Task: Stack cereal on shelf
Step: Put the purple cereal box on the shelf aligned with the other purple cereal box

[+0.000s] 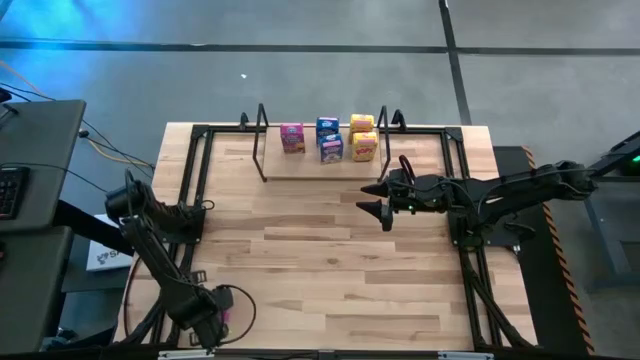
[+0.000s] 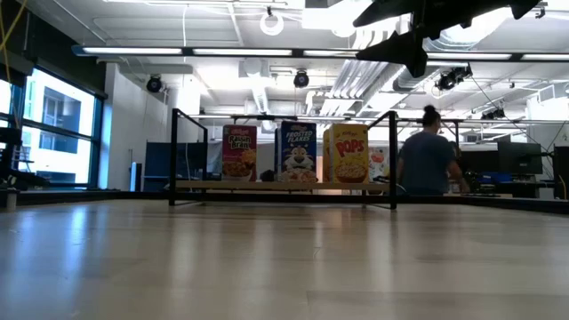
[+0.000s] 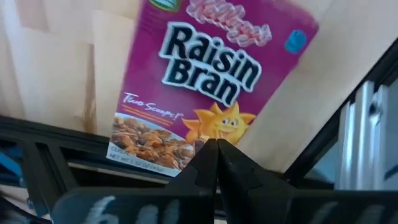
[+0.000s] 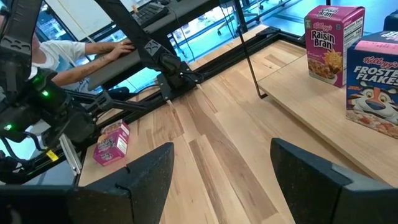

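1. The left arm [image 1: 160, 255] reaches along the table's [image 1: 330, 260] left side toward its front corner, folded at the elbow, wrist low over the wood.
2. The left gripper [image 1: 213, 322] sits at that front left corner, just beside a pink box [image 1: 229, 318]. In the left wrist view its fingers [image 3: 202, 165] are pressed together, tips meeting at the lower edge of the Raisin Bran box. No cardboard shows between them.
3. In the right wrist view this pink box [image 4: 112, 144] lies flat on the table by the left arm, well apart from the shelf.
4. The right arm [image 1: 500, 188] stretches in level from the right side, almost straight, above the table's middle.
5. The right gripper [image 1: 380, 199] hangs in front of the shelf's [image 1: 300, 166] right end with its fingers [image 4: 149, 171] spread wide and nothing between them.
6. The shelf stands at the table's far edge and bears five boxes. One pink box [image 1: 291, 137] is on the left, two blue boxes [image 1: 329, 138] are in the middle, and two yellow boxes [image 1: 363, 136] are on the right.
7. In the low view the boxes stand upright on the board, the right gripper [image 2: 411, 46] high above them.
8. A person [image 2: 427, 162] is in the room behind the shelf.
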